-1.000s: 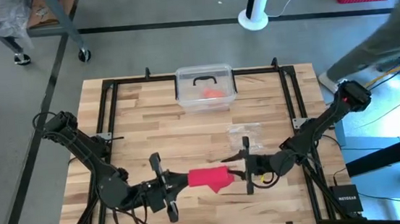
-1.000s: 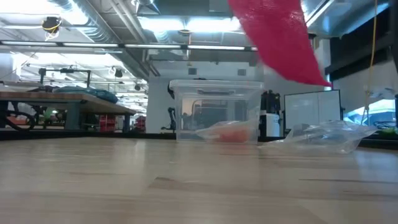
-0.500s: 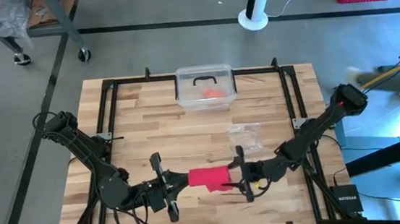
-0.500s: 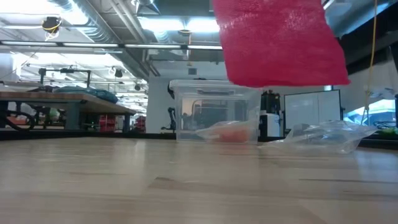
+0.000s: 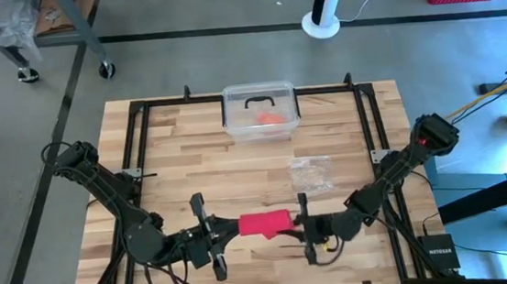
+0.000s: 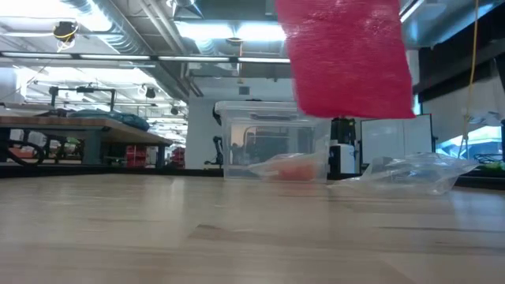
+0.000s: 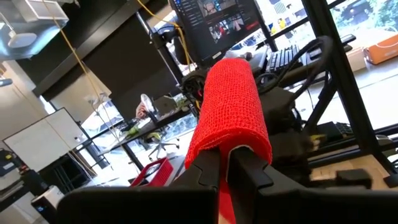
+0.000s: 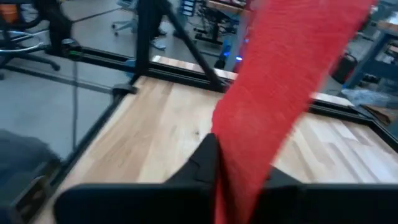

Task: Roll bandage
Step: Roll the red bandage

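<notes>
The bandage [image 5: 265, 222] is a bright red cloth band held sloping down from left to right above the table's near middle, between my two grippers. In the low view its lower edge [image 6: 347, 102] hangs well clear of the tabletop. My left gripper [image 5: 227, 229] is shut on its left end, where the cloth looks wound into a thick roll [image 7: 230, 106]. My right gripper [image 5: 300, 226] is shut on its right end, and there the band [image 8: 280, 81] runs flat away from the fingers. My left gripper pinches the roll's near end [image 7: 224, 148] between its two fingers, coming about level from the table's left. The roll stands out beyond the fingertips, lifted clear of the table. My right gripper pinches the flat band [image 8: 245, 155] between its two fingers, coming nearly level from the table's right. The cloth passes between the fingers and slants away from them, clear of the table.
A clear plastic box [image 5: 261, 112] with a dark handle stands at the far middle, with an orange-red lump [image 5: 271, 118] inside. A crinkly clear bag [image 5: 311, 169] lies right of centre. Dark frame rails [image 5: 134, 143] border the wooden top.
My right gripper has gone toward the table's left and near edge and has sunk, closing in on the bandage's right end. The bandage's loose flap, which hung slanted below the band, now hangs straighter and broader. The left end has stayed in place.
</notes>
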